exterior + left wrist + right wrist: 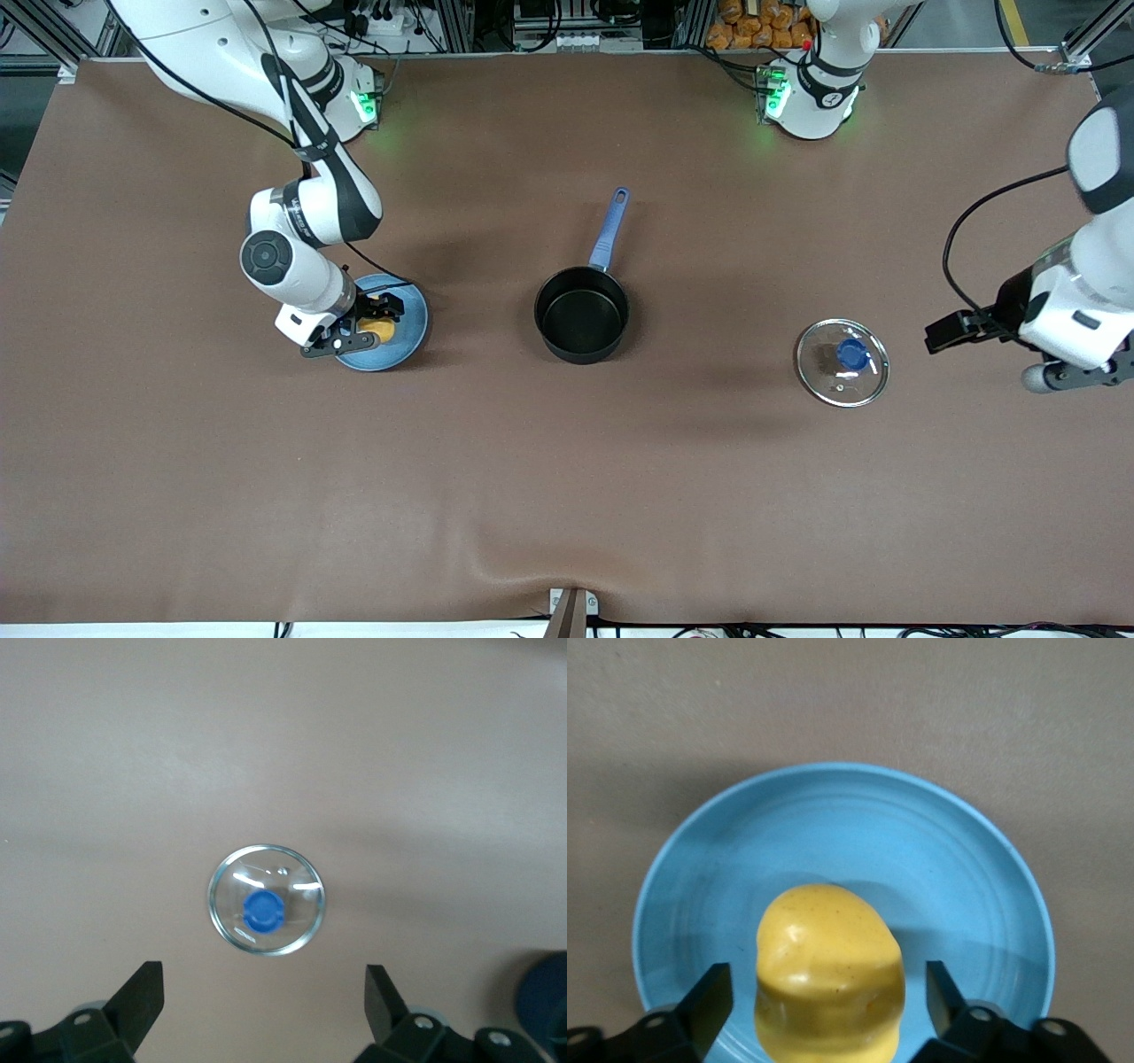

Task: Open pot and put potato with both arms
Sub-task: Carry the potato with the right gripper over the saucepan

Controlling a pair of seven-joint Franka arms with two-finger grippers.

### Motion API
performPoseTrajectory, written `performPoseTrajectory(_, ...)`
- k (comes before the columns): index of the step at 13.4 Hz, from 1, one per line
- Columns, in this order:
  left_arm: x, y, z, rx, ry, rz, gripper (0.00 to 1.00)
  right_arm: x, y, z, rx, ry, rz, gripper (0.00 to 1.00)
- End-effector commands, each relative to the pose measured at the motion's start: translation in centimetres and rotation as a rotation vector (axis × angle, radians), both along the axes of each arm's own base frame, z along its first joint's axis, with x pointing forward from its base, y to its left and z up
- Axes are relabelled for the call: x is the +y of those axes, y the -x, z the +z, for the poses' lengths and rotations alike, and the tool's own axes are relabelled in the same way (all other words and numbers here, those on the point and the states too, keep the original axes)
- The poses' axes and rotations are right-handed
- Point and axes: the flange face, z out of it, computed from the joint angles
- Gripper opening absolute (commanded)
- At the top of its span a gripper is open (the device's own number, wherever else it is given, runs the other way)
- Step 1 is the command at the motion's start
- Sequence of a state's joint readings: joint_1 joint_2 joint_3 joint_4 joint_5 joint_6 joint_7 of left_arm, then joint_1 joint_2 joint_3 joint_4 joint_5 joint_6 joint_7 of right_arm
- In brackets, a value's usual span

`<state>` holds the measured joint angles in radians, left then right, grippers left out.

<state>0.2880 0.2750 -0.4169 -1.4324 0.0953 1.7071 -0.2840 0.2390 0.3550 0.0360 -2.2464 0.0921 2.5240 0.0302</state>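
The right hand [828,1014] hangs open around the potato [381,330] on the blue plate [412,341], the open left hand [264,1001] moves high above the table, and a loose squeeze could drop the potato short of the open pot [581,315].

right gripper [828,1005]: low, fingers spread | left gripper [264,1001]: raised, fingers spread wide
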Motion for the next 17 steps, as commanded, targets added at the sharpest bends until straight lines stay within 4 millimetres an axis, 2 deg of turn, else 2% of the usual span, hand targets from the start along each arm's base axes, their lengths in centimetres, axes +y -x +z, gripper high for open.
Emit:
performPoseTrajectory(1,-0.3,1.7,4.3,-0.018,0.014,-0.053,1.00,-0.1,0.4,0.0,-0.023,0.000,0.035,0.37)
performPoseTrajectory(2,-0.4,2.1,5.3,-0.030,0.018,-0.064,1.00,0.1,0.3,0.2,-0.021,0.000,0.032,0.11)
performPoseTrajectory(3,-0.5,2.6,5.9,-0.031,0.023,-0.066,1.00,0.1,-0.1,0.9,-0.030,-0.003,0.028,0.00)
performPoseTrajectory(5,-0.7,3.4,6.9,-0.028,0.018,-0.067,1.00,1.5,-1.6,3.8,-0.029,-0.017,0.034,0.00)
performPoseTrajectory(6,-0.9,3.8,7.1,-0.018,0.016,-0.072,1.00,3.5,-2.4,5.8,0.005,-0.024,0.028,0.00)
performPoseTrajectory(7,-1.3,4.1,7.4,-0.016,0.021,-0.082,1.00,5.8,-3.6,8.5,0.020,-0.028,-0.026,0.00)
performPoseTrajectory(8,-2.4,5.5,9.2,-0.042,0.018,-0.122,1.00,9.0,-4.7,11.9,0.021,-0.038,-0.066,0.00)
performPoseTrajectory(9,-2.5,5.8,9.3,-0.032,0.009,-0.121,1.00,11.6,-5.7,14.3,0.028,-0.042,-0.102,0.00)
performPoseTrajectory(11,-1.1,6.1,9.3,-0.009,0.006,-0.106,1.00,17.1,-6.2,16.7,0.003,-0.064,-0.131,0.00)
performPoseTrajectory(13,0.5,6.9,9.8,0.013,0.035,-0.125,1.00,23.6,-5.7,17.6,-0.019,-0.089,-0.207,0.00)
performPoseTrajectory(14,1.4,7.1,9.9,0.013,0.031,-0.111,1.00,26.3,-5.7,17.9,-0.027,-0.099,-0.252,0.00)
performPoseTrajectory(15,2.0,7.1,10.0,0.011,0.027,-0.106,1.00,28.6,-5.1,17.0,-0.021,-0.096,-0.272,0.00)
performPoseTrajectory(17,2.1,7.7,9.8,0.017,0.030,-0.132,1.00,32.4,-3.5,15.4,-0.020,-0.091,-0.251,0.00)
